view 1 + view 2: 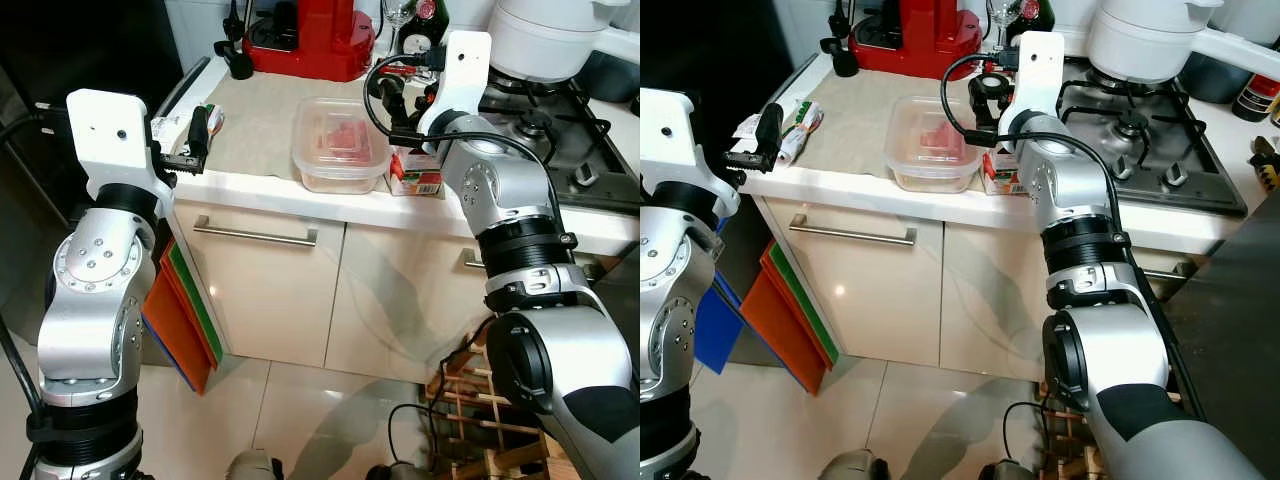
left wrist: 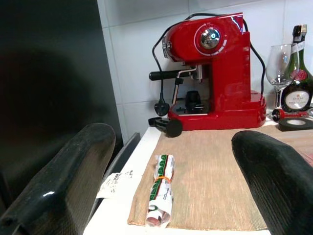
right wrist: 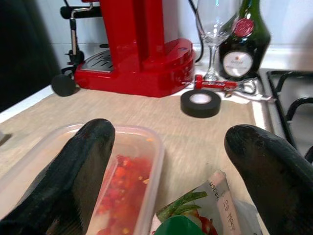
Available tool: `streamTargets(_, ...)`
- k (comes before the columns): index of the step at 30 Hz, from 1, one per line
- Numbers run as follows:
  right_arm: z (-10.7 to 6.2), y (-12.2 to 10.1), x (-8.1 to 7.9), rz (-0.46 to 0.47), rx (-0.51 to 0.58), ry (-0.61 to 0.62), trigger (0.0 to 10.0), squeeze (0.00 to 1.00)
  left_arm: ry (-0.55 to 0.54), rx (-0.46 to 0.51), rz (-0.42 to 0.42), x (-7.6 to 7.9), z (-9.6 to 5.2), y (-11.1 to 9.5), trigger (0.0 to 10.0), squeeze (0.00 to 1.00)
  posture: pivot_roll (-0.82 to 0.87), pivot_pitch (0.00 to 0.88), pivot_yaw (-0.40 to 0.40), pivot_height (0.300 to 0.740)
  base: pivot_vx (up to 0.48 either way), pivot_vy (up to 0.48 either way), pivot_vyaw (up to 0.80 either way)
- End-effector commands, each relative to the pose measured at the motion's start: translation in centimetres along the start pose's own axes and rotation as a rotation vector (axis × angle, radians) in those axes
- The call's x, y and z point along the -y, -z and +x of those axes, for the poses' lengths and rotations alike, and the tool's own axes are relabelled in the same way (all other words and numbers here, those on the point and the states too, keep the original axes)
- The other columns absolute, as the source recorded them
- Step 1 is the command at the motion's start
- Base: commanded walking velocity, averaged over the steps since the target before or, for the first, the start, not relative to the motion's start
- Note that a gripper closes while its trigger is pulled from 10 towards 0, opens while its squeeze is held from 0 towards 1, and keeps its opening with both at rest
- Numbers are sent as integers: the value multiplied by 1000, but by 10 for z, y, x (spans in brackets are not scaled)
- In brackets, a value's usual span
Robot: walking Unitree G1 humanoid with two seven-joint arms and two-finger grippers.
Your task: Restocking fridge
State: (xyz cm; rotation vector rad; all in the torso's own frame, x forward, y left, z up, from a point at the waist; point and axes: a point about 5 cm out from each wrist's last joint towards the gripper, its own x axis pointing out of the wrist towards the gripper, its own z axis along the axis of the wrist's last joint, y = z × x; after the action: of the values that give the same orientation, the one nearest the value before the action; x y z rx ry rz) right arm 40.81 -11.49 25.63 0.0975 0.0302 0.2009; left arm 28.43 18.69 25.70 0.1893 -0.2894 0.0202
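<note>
A clear plastic container (image 1: 340,145) of red food sits on the beige mat on the counter. A small carton (image 1: 418,175) with a green cap (image 3: 183,226) stands right beside it. My right gripper (image 3: 171,142) is open just above the carton and the container's near corner, holding nothing. A rolled packet (image 2: 161,193) with a rubber band lies at the mat's left edge. My left gripper (image 2: 176,142) hovers open at the counter's left end, close in front of that packet. A dark fridge wall (image 2: 49,98) rises to the left.
A red espresso machine (image 1: 310,35), wine glass (image 3: 215,29), bottle (image 3: 247,41) and black tape roll (image 3: 200,103) stand at the counter's back. The gas hob (image 1: 545,125) with a white pot (image 1: 545,35) lies right. Coloured boards (image 1: 185,310) lean beside the cabinet; a wine rack (image 1: 480,420) stands on the floor.
</note>
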Motion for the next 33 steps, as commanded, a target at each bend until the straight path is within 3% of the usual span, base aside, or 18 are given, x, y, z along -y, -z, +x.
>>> streamTargets(1, -1, 0, -1, 34, -18, -14, 10000, 0, 2, 10, -1, 2, 3, -2, 10000, 0, 166, 46, -15, 726, 0, 0, 0)
streamTargets(9, -2, -2, 4, 47, -99, 41, 10000, 0, -6, 20, 4, 1, 6, -4, 10000, 0, 164, 37, -17, 726, 0, 0, 0)
streamTargets(14, -7, -21, 5, -58, 17, 57, 10000, 0, -11, 31, 9, 2, 8, -4, 10000, 0, 150, 28, -23, 726, 0, 0, 0)
streamTargets(24, -21, -32, 8, -65, 172, 100, 10000, 0, -15, 42, 3, 4, 11, -3, 10000, 0, 134, 17, -28, 726, 0, 0, 0)
streamTargets(33, -39, -12, 4, -36, 50, 58, 10000, 0, -10, 44, -4, 7, 16, -1, 10000, 0, 106, 0, -26, 726, 0, 0, 0)
